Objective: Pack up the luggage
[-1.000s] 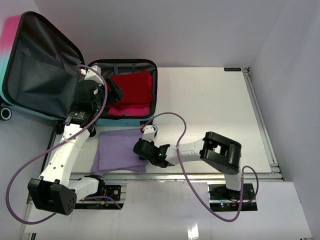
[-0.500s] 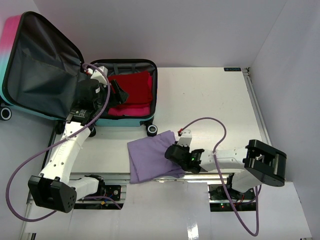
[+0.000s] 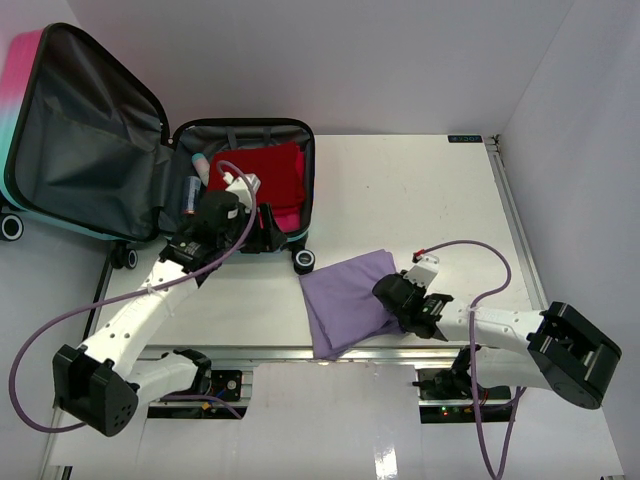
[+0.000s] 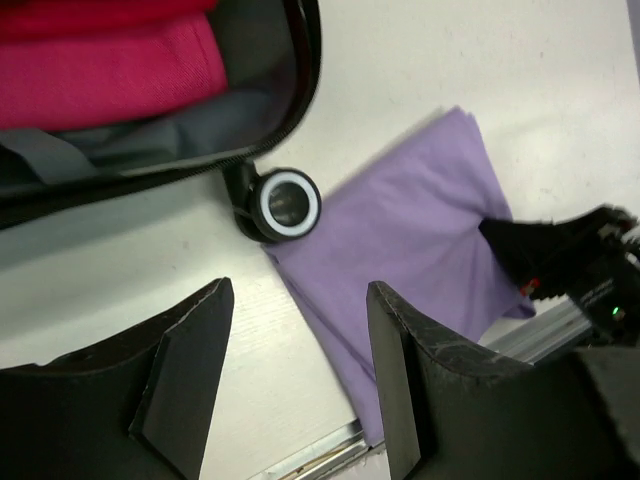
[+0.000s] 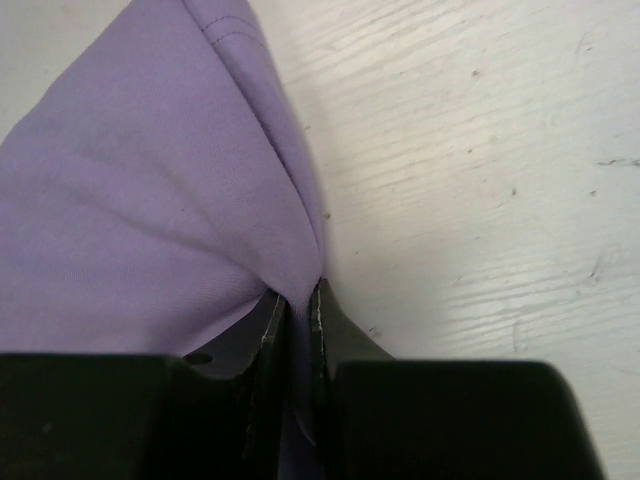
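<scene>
The luggage [image 3: 85, 120] lies open at the back left, its pink-to-teal lid propped up. Its base holds a folded red cloth [image 3: 262, 170] over a pink one [image 4: 110, 70]. A purple cloth [image 3: 348, 296] lies folded on the table near the front edge. My right gripper [image 5: 297, 300] is shut on the purple cloth [image 5: 130, 200], pinching a fold of its right edge. My left gripper [image 4: 300, 300] hangs open and empty above the table. It is just to the left of the luggage's black wheel [image 4: 288, 202], with the purple cloth [image 4: 420, 230] to its right.
A small pink and white bottle [image 3: 199, 164] and a dark item [image 3: 193, 192] lie in the luggage base by the hinge. A metal rail [image 3: 290, 352] runs along the table's near edge. White walls close in the right side and the back.
My right gripper has dragged the purple cloth from the near left to the near middle right. My left gripper has come out of the luggage to its front edge.
</scene>
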